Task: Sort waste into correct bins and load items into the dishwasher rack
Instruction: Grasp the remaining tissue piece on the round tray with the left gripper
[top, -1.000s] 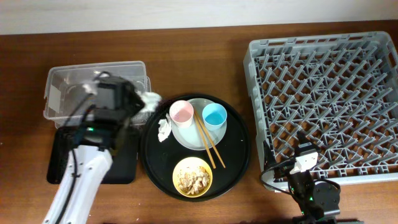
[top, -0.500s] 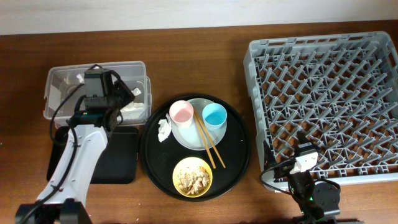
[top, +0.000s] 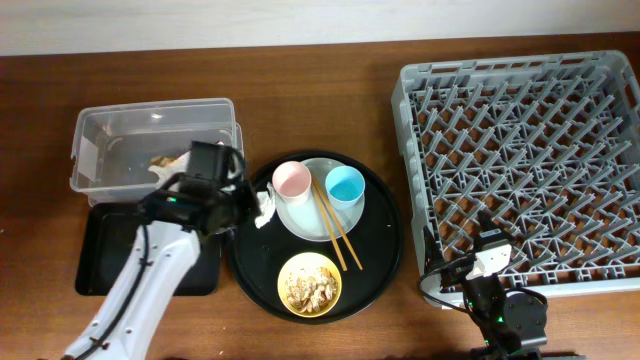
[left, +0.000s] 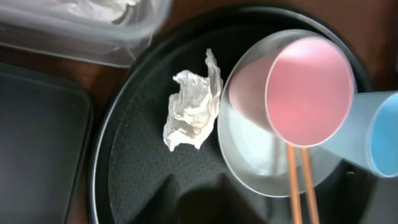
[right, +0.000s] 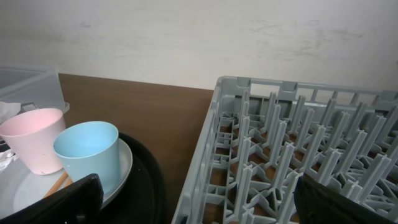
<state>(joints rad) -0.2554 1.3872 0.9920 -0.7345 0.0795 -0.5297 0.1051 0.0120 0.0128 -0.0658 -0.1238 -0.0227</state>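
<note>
Scraps (top: 310, 288) of beige food lie in the yellow bowl (top: 282, 284) at the near side of the round tray (top: 385, 250). To the right of it, by the table's near edge, your right gripper (right: 198, 186) has its fingers spread wide with nothing between them. It sits over the rack's near side, toward its left corner.

Past the bowl, the plate (top: 310, 226) sits mid-tray, carrying the pink cup (top: 291, 181) on the left and the blue cup (top: 344, 184) on the right. The chopsticks (top: 335, 235) lie slantwise between the cups, and their near ends run off the plate toward the bowl.

One crumpled napkin (left: 193, 111) lies on the tray's left part, just beside the plate's rim and the pink cup, which crowd it on the right. Your left gripper (top: 240, 197) hangs over the tray's left rim, close to that napkin. Its fingers show only as a dark blur in the left wrist view, but they are slightly apart and hold nothing.

Left of the round tray, the black tray (top: 100, 250) is partly covered by your left arm. Beyond it the tub (top: 110, 130) holds crumpled white paper. The rack (top: 408, 140) fills the table's right side.
</note>
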